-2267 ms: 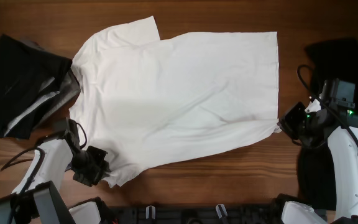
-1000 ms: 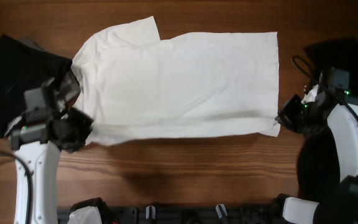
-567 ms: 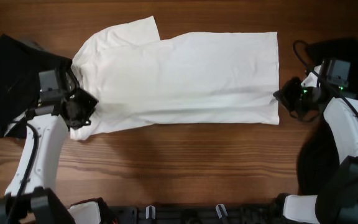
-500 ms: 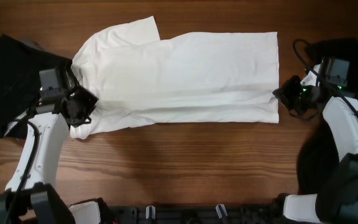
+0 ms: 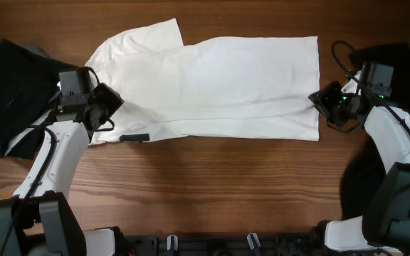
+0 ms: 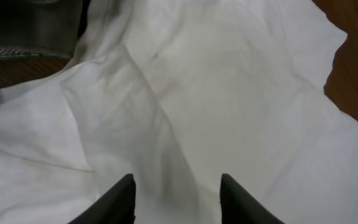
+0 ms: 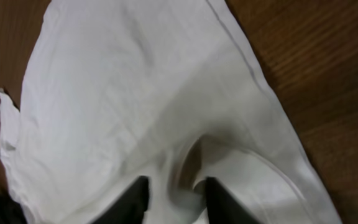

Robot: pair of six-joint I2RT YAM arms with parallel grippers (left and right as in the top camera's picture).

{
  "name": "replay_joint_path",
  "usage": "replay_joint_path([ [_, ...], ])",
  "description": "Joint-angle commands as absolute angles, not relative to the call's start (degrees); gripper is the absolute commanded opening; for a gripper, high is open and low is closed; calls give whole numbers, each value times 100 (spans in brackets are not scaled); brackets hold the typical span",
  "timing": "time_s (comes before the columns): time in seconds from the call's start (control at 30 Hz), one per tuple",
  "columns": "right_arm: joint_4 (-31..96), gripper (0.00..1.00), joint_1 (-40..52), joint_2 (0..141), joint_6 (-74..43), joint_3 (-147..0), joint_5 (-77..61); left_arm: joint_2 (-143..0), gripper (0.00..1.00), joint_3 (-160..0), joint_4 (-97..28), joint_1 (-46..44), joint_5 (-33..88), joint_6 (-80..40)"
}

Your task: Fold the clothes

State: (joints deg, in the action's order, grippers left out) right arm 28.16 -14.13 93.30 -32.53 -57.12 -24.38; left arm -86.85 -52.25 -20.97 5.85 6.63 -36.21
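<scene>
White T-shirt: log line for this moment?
white short-sleeved T-shirt: near half folded over, flat | left gripper: open, over collar end | right gripper: open, over hem

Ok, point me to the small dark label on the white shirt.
In the overhead view, the label sits on the white T-shirt's folded near edge, at the left, close to the left tool.

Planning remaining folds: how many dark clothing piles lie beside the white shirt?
2: a black-and-grey pile at the left edge, a black pile at the right edge, partly hidden.
</scene>
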Motion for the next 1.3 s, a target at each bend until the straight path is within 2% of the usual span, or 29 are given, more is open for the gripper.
replay_joint_path([
  [0.0, 2829, 56, -1422, 9408, -2515, -5688, -2353, -8744, 66, -5262, -2359, 690, 458, -3199],
  [0.07, 2945, 58, -1446, 9406, -2394, -5688, -2324, -8744, 72, -5262, -2633, 805, 447, -3094],
  [0.27, 3500, 62, -1566, 9408, -2399, -5690, -2268, -8744, 72, -5262, -3647, 1236, 436, -2867],
  [0.33, 4060, 63, -1647, 9408, -2480, -5688, -2099, -8744, 72, -5262, -4171, 1476, 438, -2867],
  [0.47, 4539, 67, -1712, 9411, -2547, -5686, -1603, -8744, 72, -5229, -4372, 1664, 434, -2689],
  [0.53, 4674, 66, -1712, 9419, -2545, -5675, -1457, -8744, 72, -5186, -4379, 1695, 344, -2585],
  [0.63, 4401, 54, -1684, 9430, -2543, -5454, -1546, -8746, 73, -5109, -4375, 1706, 327, -2587],
  [0.73, 3997, 51, -1669, 9435, -2569, -5172, -1636, -8746, 73, -5026, -4250, 1706, 285, -2589],
  [1.03, 2945, 52, -1656, 9435, -2545, -4604, -2213, -8746, 75, -4934, -4077, 1706, 296, -2591],
  [1.27, 2808, 51, -1647, 9435, -2449, -4571, -2255, -8746, 76, -4934, -4160, 1706, 314, -2591],
])
